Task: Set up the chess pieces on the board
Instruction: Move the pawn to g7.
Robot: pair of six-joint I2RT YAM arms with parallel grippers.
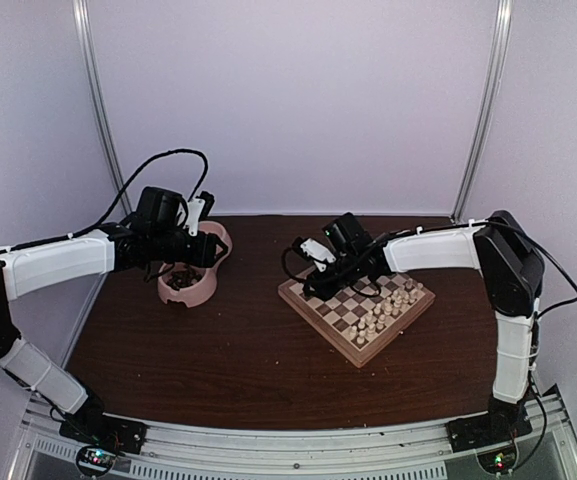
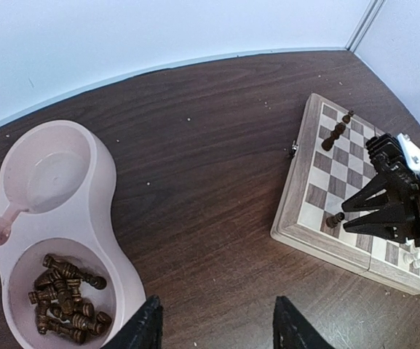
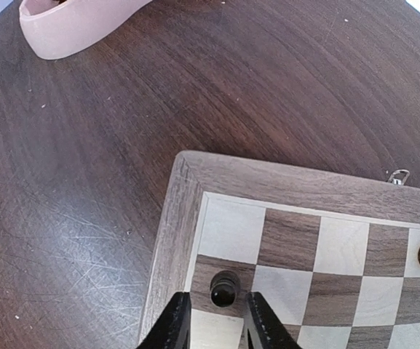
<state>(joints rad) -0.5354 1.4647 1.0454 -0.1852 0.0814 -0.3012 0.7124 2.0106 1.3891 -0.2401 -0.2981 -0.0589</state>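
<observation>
A pink double bowl (image 2: 49, 174) stood on the dark wooden surface (image 2: 210, 160), and pale cream chessmen (image 1: 388, 305) stood well apart from it.

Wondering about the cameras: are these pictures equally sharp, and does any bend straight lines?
Top view: soft, the pale pieces on the board blur together. Left wrist view: wide-angle, the table has a curved far edge. Right wrist view: sharpest, wood grain crisp.

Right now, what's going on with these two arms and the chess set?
The arms are laying out chess pieces. The right gripper is at a corner of the board, its fingers either side of a dark piece on a square; whether it grips is unclear. The left gripper hovers open and empty beside the bowl, which holds a heap of dark pieces. Pale pieces stand along the board's opposite side.
</observation>
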